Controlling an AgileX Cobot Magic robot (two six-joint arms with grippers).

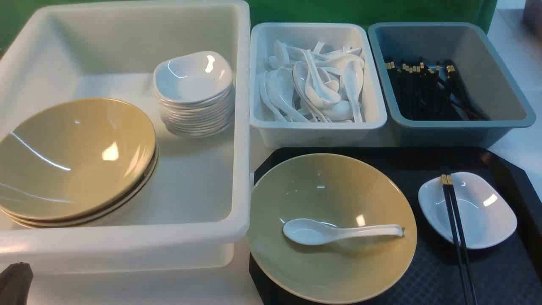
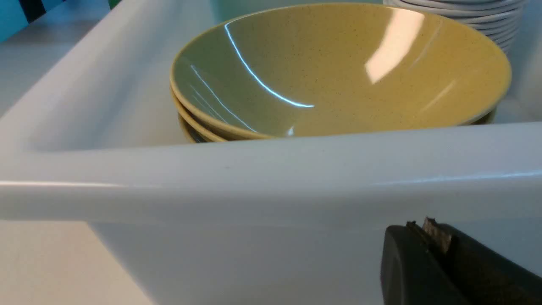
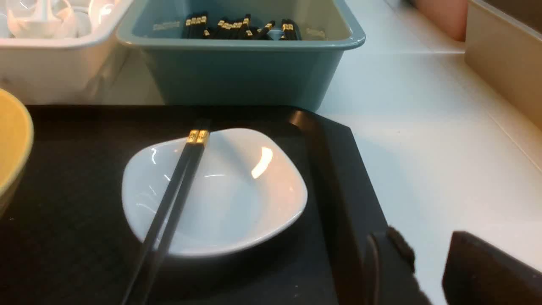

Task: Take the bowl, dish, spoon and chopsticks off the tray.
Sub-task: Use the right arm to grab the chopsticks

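The black tray (image 1: pixel 487 271) lies at the front right. On it stands the olive-yellow bowl (image 1: pixel 338 190) with the white spoon (image 1: pixel 338 232) lying inside. To its right is the small white dish (image 1: pixel 482 212), and the black chopsticks (image 1: pixel 455 224) rest across it. In the right wrist view the dish (image 3: pixel 245 199), the chopsticks (image 3: pixel 178 186), the tray's rim (image 3: pixel 338 169) and the bowl's edge (image 3: pixel 12 140) show. My right gripper (image 3: pixel 427 250) is open and empty, just beyond the tray's right edge. My left gripper (image 2: pixel 423 228) is shut and empty, in front of the white tub's near wall; its tip (image 1: pixel 17 275) shows at the front left.
A big white tub (image 1: pixel 241 127) on the left holds stacked olive-yellow bowls (image 1: pixel 76 156) and a pile of white dishes (image 1: pixel 192 80). Behind the tray stand a white bin of spoons (image 1: pixel 317 127) and a grey-blue bin (image 1: pixel 521 110) of chopsticks. A beige container (image 3: pixel 508 51) stands far right.
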